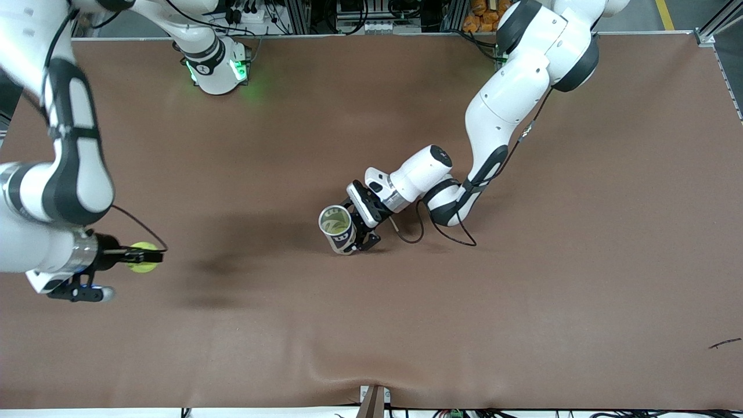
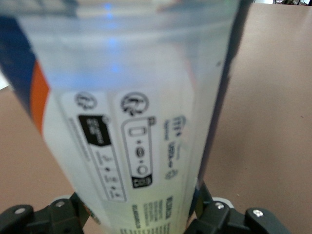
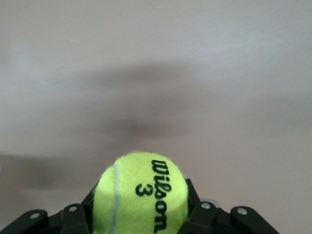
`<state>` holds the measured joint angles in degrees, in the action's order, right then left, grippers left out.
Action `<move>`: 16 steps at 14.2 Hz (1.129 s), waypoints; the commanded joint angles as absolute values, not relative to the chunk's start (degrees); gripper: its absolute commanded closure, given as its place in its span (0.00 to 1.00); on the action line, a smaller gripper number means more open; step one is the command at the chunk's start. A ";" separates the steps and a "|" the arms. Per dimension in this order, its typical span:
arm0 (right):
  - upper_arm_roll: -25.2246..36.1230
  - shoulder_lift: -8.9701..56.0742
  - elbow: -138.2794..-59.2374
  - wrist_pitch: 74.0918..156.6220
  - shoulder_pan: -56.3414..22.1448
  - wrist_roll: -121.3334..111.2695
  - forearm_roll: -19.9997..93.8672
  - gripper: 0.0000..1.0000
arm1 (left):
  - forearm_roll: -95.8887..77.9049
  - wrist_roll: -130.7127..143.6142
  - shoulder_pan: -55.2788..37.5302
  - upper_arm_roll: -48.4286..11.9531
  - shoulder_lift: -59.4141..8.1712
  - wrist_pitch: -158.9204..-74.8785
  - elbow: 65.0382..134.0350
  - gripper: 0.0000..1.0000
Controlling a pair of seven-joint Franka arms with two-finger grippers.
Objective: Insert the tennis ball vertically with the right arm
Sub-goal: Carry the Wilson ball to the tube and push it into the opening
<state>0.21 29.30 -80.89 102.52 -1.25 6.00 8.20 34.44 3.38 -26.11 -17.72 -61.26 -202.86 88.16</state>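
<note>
Brown table (image 1: 406, 325) spread wide, both arms in play. The left arm reaches in toward the middle of the table, its left gripper (image 1: 359, 223) clamped around a clear ball can (image 1: 337, 228), holding it near upright with the open mouth tipped toward the front camera; up close the can's printed label (image 2: 131, 151) fills the left wrist view. Over the right arm's end of the table, the right gripper (image 1: 142, 256) has its fingers closed on the yellow tennis ball (image 3: 141, 192), well apart from the can.
</note>
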 commanded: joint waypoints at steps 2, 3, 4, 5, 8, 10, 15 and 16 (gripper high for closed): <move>-0.09 24.62 -83.06 99.32 -9.30 19.21 11.77 0.54 | 33.93 2.64 -26.54 -17.58 -62.05 -203.64 87.01 0.17; -0.35 24.44 -82.80 99.23 -10.71 23.60 13.00 0.54 | 33.93 2.64 -26.54 -17.49 -62.05 -203.64 87.01 0.17; -0.79 24.43 -82.01 99.32 -12.98 29.04 14.23 0.54 | 33.93 2.64 -26.54 -17.49 -62.05 -203.64 87.01 0.17; -0.96 24.52 -80.87 99.66 -15.27 34.40 14.41 0.54 | 33.93 2.64 -26.54 -17.58 -62.05 -203.64 87.01 0.17; -0.97 25.40 -79.63 103.94 -22.13 47.43 14.24 0.53 | 33.84 2.64 -26.54 -17.58 -62.05 -203.64 87.01 0.17; -0.88 26.27 -79.63 107.39 -25.03 52.45 14.24 0.52 | 33.84 2.64 -26.54 -17.58 -62.05 -203.64 87.01 0.17; -0.88 29.09 -79.63 112.23 -30.14 57.91 13.71 0.52 | 33.84 2.64 -26.54 -17.58 -62.05 -203.64 87.01 0.17; -0.88 29.61 -79.63 113.28 -30.76 58.09 13.45 0.52 | 33.84 2.64 -26.54 -17.49 -62.05 -203.64 87.01 0.17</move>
<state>-1.46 28.47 -80.22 111.95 -29.39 56.33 13.47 34.44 3.38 -26.11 -17.72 -61.27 -202.86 88.14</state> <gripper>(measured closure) 0.335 0.163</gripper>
